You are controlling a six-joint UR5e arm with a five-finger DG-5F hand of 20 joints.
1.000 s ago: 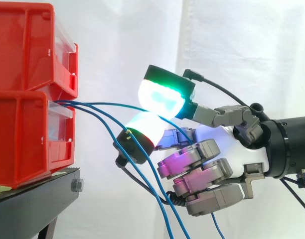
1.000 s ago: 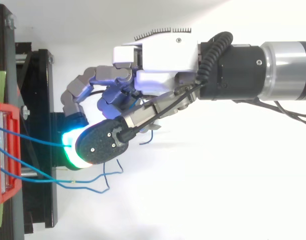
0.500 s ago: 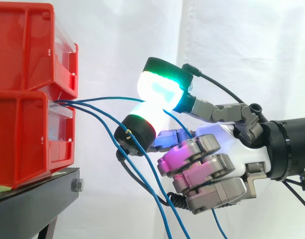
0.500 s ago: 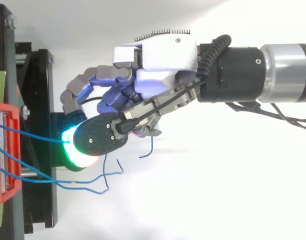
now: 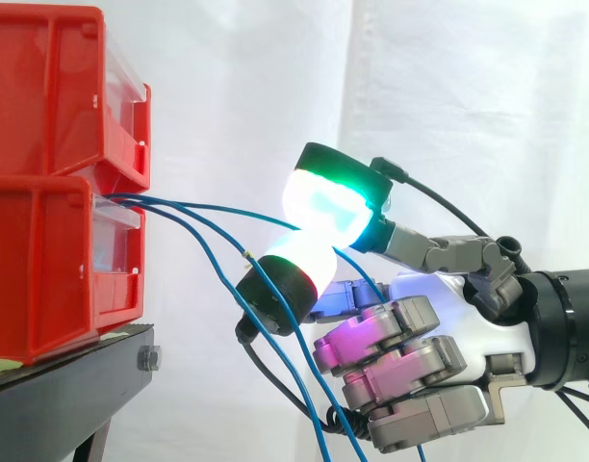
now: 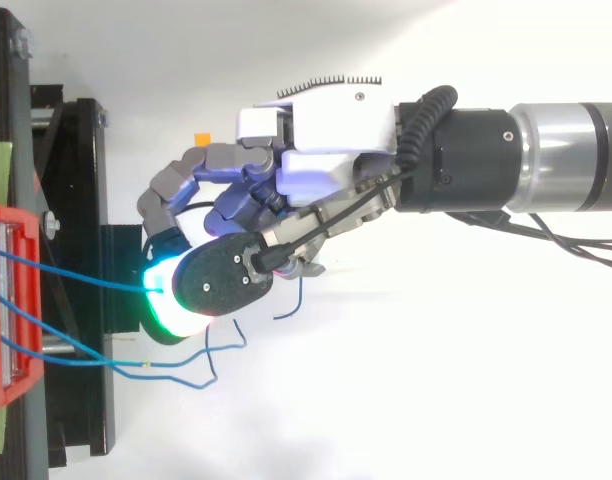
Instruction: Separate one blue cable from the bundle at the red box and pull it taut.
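Two stacked red bins (image 5: 54, 192) stand at the left on a black stand (image 5: 73, 380). Several thin blue cables leave the front of the lower bin. One blue cable (image 5: 217, 208) runs almost straight from the bin to my hand (image 5: 439, 318), where it is pinched between the green-glowing thumb pad (image 5: 338, 202) and a white-glowing fingertip (image 5: 294, 274). The other fingers are curled below, glowing magenta. The top view has the same cable (image 6: 86, 279) ending under the green pad of the hand (image 6: 336, 130). The other cables (image 6: 166, 366) sag loosely below the pinch.
The white curtain hangs behind everything. The arm enters from the right edge. In the top view, the red bin (image 6: 6, 300) sits at the left edge on the black stand (image 6: 76, 200). A small orange speck (image 6: 200, 136) lies near the hand.
The hand has drawn away from the bins, to the right and slightly down, with the pinched cable. That cable now runs straighter.
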